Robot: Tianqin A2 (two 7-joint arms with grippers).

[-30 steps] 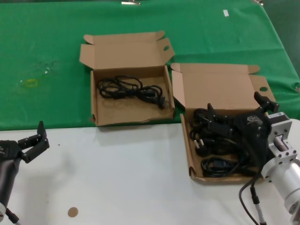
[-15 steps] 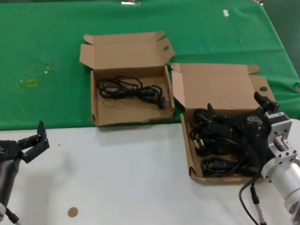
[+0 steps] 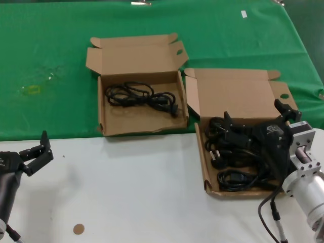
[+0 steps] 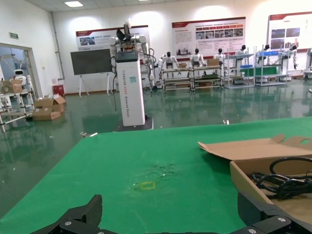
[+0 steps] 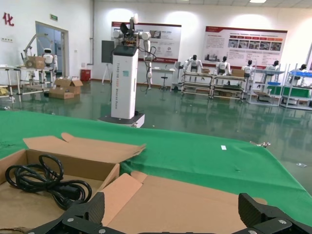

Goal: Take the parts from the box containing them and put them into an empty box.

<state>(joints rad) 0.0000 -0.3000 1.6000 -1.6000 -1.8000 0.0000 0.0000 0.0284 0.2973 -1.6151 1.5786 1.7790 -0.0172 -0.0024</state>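
No change vs 1 s ago: right gripper [image 3: 242, 132] parked above wide box [image 3: 203, 164], fingers apart over cables [image 3: 230, 157], nothing clamped; left gripper [image 3: 34, 152] idle, open; pick pending

I've got the right gripper [image 3: 253, 132] sitting low over the wider box [image 3: 201, 152], fingers spread, w/ cable bundles [image 3: 234, 157] packed across nearly the whole floor under it, and its lid [image 3: 233, 93] lies folded back on the far side. The squarer box [image 3: 102, 119] sits just beside it to the left, top open, one cable bundle [image 3: 142, 96] along its far half, bare cardboard nearer me; its lid [image 3: 134, 53] lies folded back behind. White tabletop [image 3: 136, 187] in front is open, w/ the left gripper [image 3: 36, 152] parked at the left edge.
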